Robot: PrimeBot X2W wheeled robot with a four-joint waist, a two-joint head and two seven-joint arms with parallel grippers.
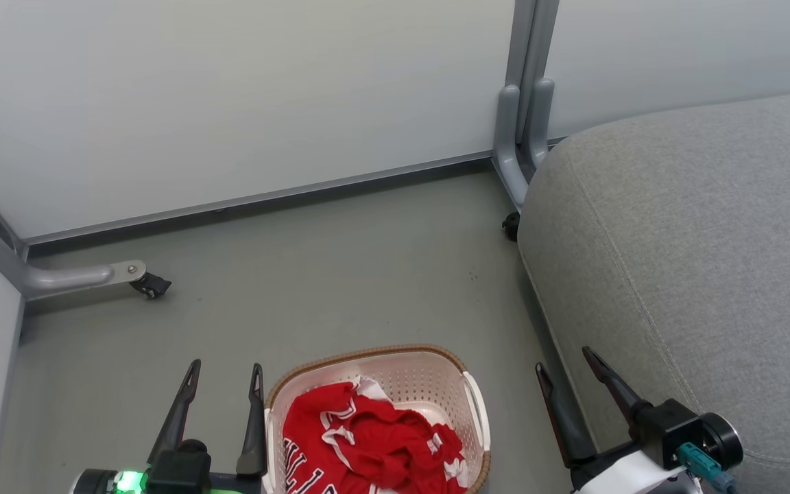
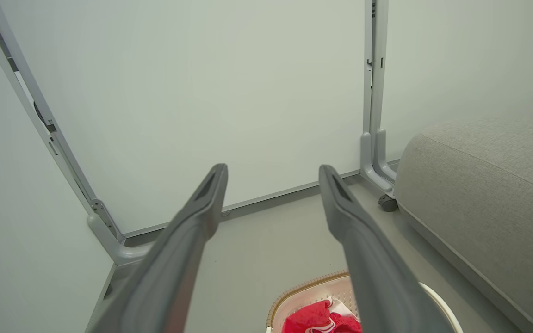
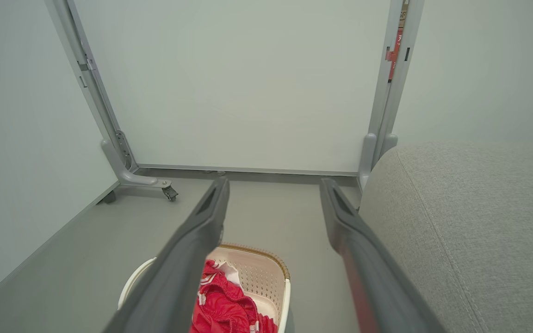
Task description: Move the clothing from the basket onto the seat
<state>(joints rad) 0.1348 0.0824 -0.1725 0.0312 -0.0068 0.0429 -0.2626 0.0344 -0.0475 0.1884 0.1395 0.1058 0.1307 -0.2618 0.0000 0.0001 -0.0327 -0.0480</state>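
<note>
The crumpled red sports clothing (image 1: pixel 367 439), a jersey with white panels and dark-outlined lettering bunched with more white-trimmed red cloth, lies inside the oval cream perforated plastic basket (image 1: pixel 429 384) with its brown woven-look rim. The basket stands on the smooth grey floor (image 1: pixel 340 274). Nothing lies yet on the large grey woven-fabric seat cushion (image 1: pixel 697 261) close on the robot's right. The left gripper (image 1: pixel 225 365) hovers just beside the basket's left rim with its fingers apart and empty. The right gripper (image 1: pixel 562 359) hangs between basket and seat edge, fingers likewise spread and holding nothing.

The step in hand looks like the first reach into the basket. It is best made from above, clearing the rim, and aimed at a raised fold in the middle of the heap rather than a flat patch. The cloth looks thin and slightly sheeny, so the fingers should bite deep enough to pinch several layers. They should stay off the holed wall and the white handles — so light a basket would probably lift with them. A straight pull upward until the trailing cloth clears the rim should come before any swing to the right. The pieces are tangled and may rise together.

The seat's coarse weave, rounded edge and stitched seam offer a broad, soft landing — the cloth should stay where it drops.
</note>
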